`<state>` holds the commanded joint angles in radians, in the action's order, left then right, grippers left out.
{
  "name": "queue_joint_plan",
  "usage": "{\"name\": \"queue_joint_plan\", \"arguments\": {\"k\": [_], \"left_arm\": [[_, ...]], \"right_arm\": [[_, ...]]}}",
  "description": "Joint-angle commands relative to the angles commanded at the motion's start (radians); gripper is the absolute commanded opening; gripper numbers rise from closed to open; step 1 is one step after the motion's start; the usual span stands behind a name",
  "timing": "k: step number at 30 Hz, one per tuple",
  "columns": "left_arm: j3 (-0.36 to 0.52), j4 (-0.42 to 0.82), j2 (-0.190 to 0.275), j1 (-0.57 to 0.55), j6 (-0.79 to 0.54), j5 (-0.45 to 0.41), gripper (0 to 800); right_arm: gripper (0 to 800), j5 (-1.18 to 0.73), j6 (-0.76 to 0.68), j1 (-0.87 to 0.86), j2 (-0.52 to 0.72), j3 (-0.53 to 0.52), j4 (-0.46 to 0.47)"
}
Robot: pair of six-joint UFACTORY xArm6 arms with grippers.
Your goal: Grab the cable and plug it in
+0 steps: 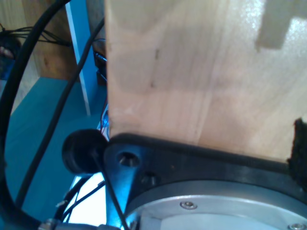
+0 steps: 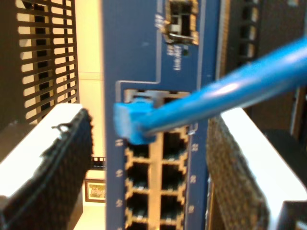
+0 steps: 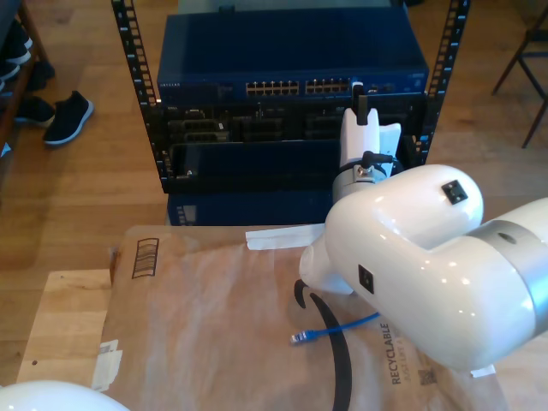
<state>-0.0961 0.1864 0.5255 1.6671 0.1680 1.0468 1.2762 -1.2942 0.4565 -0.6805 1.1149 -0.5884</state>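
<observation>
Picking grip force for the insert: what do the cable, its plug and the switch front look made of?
Cable: looks like smooth, slightly glossy blue plastic jacket, with a soft sheen along it.
Plug: appears translucent blue plastic with pale edges, though blurred.
Switch front: probably matte dark blue painted metal, flat with printed white labels; ports look yellowish inside.

Soft warm daylight, blurred wrist views, glare on white arm

Port labels blurred, unreadable
</observation>
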Motion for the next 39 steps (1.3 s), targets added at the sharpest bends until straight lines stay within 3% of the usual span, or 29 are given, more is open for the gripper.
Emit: {"name": "queue_joint_plan", "arguments": {"k": [10, 12, 19, 26, 35, 39], "left_arm": [[0.000, 0.000, 0.000, 0.000, 0.000, 0.000, 800], [0.000, 0.000, 0.000, 0.000, 0.000, 0.000, 800], [0.000, 0.000, 0.000, 0.000, 0.000, 0.000, 800], [0.000, 0.000, 0.000, 0.000, 0.000, 0.000, 800], [0.000, 0.000, 0.000, 0.000, 0.000, 0.000, 800], [-0.002, 0.000, 0.000, 0.000, 0.000, 0.000, 800]], "right_arm": [[432, -0.078, 0.002, -0.003, 0.203, -0.288, 0.051], [482, -0.137, 0.005, -0.003, 0.258, -0.353, 0.060], [513, -0.282, 0.011, -0.058, 0.446, -0.494, 0.192], [563, -0.508, 0.014, -0.239, 0.588, -0.535, 0.431], [627, -0.881, 0.012, -0.483, 0.778, -0.554, 0.842], [646, -1.086, 0.012, -0.577, 0.888, -0.582, 0.928]]}}
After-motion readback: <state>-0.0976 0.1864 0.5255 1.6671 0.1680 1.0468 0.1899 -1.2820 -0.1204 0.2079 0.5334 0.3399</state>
